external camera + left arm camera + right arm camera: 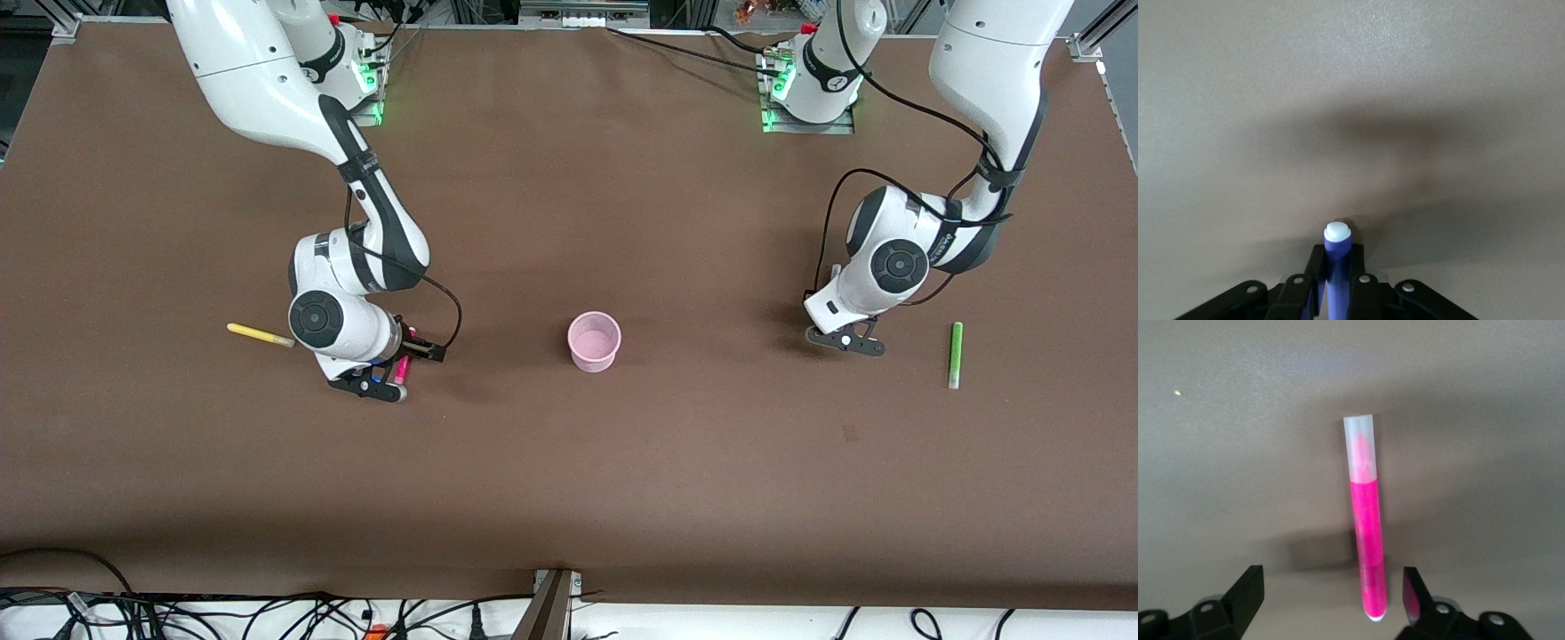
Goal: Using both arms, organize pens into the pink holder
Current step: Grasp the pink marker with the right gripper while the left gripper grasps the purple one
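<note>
On the brown counter [569, 480], toward the right arm's end, the yellow pen [259, 335] is seen lying flat, just beside the right arm's wrist. The right pincer [391, 378] is lowered over the magenta-pink pen [1366, 527], which lies on the counter between the released, widely spread fingers [1248, 590]. In the right wrist view the pen's long axis is seen to run straight out from the pincer, across the closing line of the jaws, so a plain closing is judged to be all that the grasp calls for.

At the middle of the counter the pink holder [594, 340] stands upright, and nothing is seen in it. It is well apart from both pincers; the right one is judged somewhat nearer.

Toward the left arm's end, the left pincer [855, 342] is clenched on the purple pen [1336, 267], held low over bare counter. The green pen [955, 355] lies beside it, untouched.
</note>
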`<state>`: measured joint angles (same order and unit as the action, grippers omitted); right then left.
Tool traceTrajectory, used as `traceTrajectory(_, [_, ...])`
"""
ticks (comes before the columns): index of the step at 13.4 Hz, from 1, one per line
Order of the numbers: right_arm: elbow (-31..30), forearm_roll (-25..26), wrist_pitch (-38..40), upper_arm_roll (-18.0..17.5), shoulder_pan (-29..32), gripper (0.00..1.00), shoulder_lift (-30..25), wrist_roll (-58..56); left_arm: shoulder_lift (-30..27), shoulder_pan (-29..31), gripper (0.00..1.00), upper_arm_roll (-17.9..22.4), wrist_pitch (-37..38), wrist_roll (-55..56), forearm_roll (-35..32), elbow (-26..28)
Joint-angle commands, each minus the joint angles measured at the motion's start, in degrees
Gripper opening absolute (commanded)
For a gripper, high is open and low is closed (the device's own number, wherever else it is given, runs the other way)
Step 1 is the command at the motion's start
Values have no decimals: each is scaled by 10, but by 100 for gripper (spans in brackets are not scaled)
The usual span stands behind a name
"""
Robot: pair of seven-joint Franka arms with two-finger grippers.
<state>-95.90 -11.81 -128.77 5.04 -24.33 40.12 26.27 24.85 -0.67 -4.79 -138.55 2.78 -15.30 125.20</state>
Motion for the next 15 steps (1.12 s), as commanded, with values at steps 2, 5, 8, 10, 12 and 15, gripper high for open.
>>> traceTrajectory(2, [-3, -8, -3, 3, 1, 71, 0, -3, -7, -2, 0, -7, 14, -5, -11, -7])
traceTrajectory(5, [-30, -8, -4, 3, 1, 53, -14, -9, -45, -2, 0, -28, 61, -1, -11, -36])
traceTrajectory(8, [-31, -8, -5, 4, 2, 28, -12, -10, -38, -4, 0, -90, 234, -2, -9, -164])
traceTrajectory(10, [-30, -8, -8, 5, 2, 16, -9, -10, -29, -5, 0, -122, 281, -4, 5, -226])
traceTrajectory(12, [-30, -8, -9, 5, 3, 12, -8, -10, -19, -6, 0, -161, 284, -4, 13, -269])
traceTrajectory(15, [-24, -8, -3, 5, 4, 3, -12, -13, 15, -6, 0, -210, 278, -5, 35, -336])
